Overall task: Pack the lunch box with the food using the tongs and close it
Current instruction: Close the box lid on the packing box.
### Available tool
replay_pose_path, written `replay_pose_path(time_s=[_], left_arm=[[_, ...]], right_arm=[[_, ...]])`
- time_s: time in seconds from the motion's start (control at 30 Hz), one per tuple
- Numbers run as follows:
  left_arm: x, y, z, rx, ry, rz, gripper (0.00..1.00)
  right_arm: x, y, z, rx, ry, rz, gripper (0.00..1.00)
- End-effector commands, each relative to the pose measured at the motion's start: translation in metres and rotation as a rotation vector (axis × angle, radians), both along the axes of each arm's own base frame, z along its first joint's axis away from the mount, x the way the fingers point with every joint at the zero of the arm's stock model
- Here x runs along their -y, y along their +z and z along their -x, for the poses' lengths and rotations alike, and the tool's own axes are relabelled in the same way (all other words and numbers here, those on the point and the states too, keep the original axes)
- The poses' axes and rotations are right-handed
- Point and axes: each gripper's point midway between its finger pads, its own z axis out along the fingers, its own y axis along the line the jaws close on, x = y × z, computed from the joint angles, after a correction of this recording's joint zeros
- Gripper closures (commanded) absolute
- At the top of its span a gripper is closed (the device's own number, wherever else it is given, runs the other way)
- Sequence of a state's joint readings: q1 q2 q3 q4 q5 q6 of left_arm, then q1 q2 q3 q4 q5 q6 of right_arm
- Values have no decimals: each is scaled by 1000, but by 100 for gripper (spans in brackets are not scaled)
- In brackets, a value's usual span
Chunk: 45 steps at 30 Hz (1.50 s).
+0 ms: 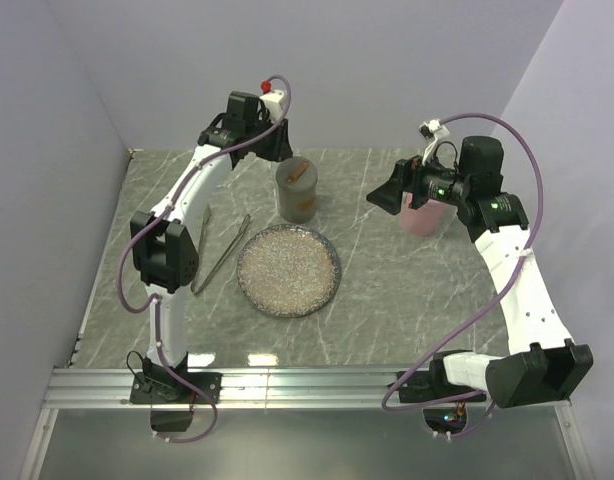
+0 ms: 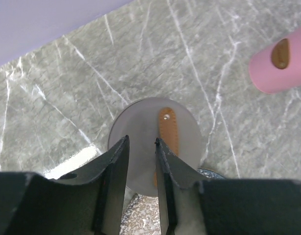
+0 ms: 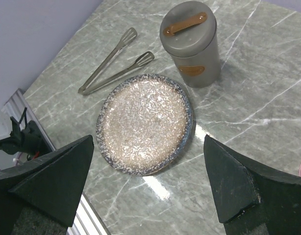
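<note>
Left claw (image 2: 140, 142) hangs over grey marble table (image 1: 407, 290), lilac walls (image 1: 387, 60).

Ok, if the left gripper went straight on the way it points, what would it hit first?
Most likely the grey canister: the left gripper points down at its lid, brown strap handle just beside the fingertip gap. Height above it is unclear.

I see the plate (image 1: 288, 270) about in the middle of the table (image 1: 387, 310). Counting from the plate, the tongs (image 1: 225, 250) lie at nine o'clock, just beside its rim, with the joined end toward me. The canister (image 1: 296, 195) stands upright at twelve o'clock, near the plate but not touching it. A second canister (image 1: 423, 222) is at two o'clock, well apart and partly hidden.
</note>
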<state>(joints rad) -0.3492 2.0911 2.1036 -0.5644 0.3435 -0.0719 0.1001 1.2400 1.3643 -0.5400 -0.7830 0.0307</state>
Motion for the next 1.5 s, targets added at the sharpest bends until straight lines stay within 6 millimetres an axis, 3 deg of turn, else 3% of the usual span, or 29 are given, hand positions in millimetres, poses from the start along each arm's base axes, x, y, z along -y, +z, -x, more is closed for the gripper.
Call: replay_pose_path(time_s=[0.0, 0.23, 0.4, 0.57, 0.73, 0.9, 1.17, 1.27, 1.3, 1.47], left_arm=[[-2, -1, -12, 22, 26, -18, 67], [-8, -38, -16, -47, 49, -86, 67], [-10, -42, -17, -50, 56, -101, 67], [-11, -20, -16, -2, 60, -89, 63], [-15, 24, -15, 94, 83, -60, 63], [-10, 35, -7, 91, 59, -42, 62], [-4, 25, -1, 67, 26, -47, 67], [-3, 8, -6, 32, 30, -64, 67], [-3, -10, -8, -5, 27, -85, 68], [-5, -39, -15, -36, 41, -112, 68]], right_arm=[[1, 8, 5, 48, 8, -1, 0], [1, 7, 6, 49, 7, 2, 0], [1, 7, 6, 46, 9, -1, 0], [0, 5, 6, 37, 11, -3, 0], [1, 4, 8, 41, 13, -3, 0], [0, 2, 8, 32, 16, 0, 0], [1, 3, 8, 37, 16, 3, 0], [1, 2, 7, 32, 16, 4, 0], [0, 2, 8, 31, 17, 3, 0], [1, 0, 8, 26, 12, 7, 0]])
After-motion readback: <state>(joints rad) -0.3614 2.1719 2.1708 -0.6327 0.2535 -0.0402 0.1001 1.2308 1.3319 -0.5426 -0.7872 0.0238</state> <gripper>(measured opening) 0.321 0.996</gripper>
